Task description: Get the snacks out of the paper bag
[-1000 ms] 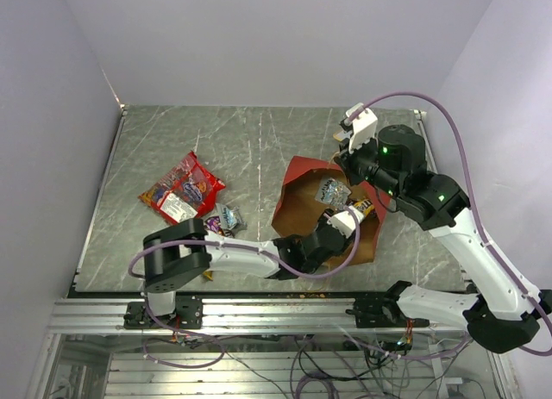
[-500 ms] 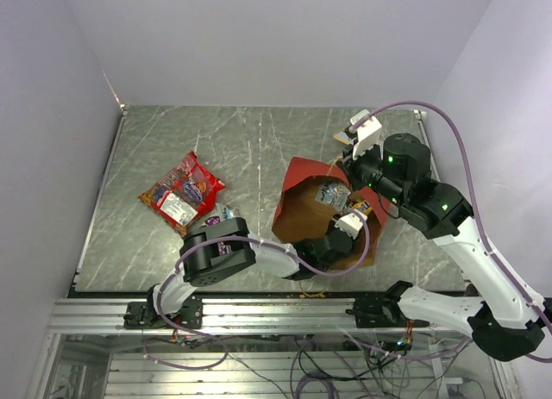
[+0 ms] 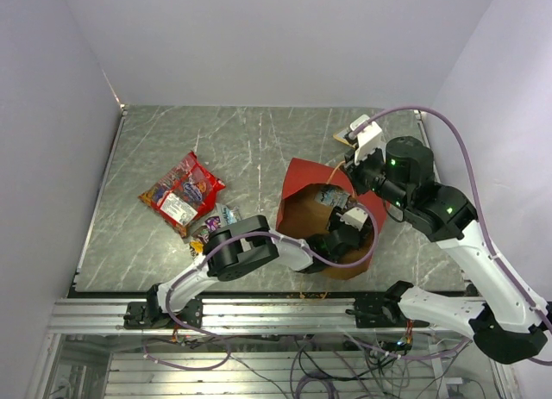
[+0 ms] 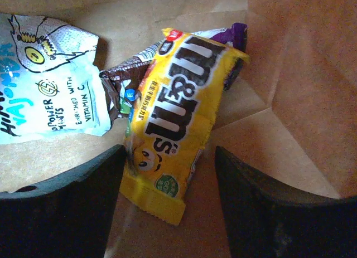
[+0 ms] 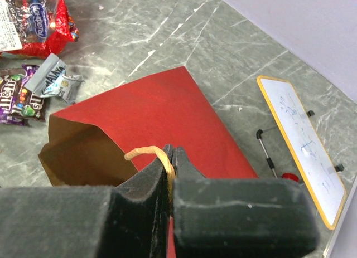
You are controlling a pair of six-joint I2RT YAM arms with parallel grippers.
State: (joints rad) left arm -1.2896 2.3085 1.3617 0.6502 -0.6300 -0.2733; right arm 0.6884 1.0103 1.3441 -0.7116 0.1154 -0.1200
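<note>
Our left jaws stood open deep inside the paper bag [image 3: 304, 216], straddling the near end of the yellow packet [image 4: 178, 118], whose long axis ran ahead and slightly rightward. Our right jaws were clamped on the bag's loop handle [image 5: 148, 152].

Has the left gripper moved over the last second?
Yes. The left gripper has pushed rightward and deeper into the paper bag, farther from the red chip bag, which has stayed put.
</note>
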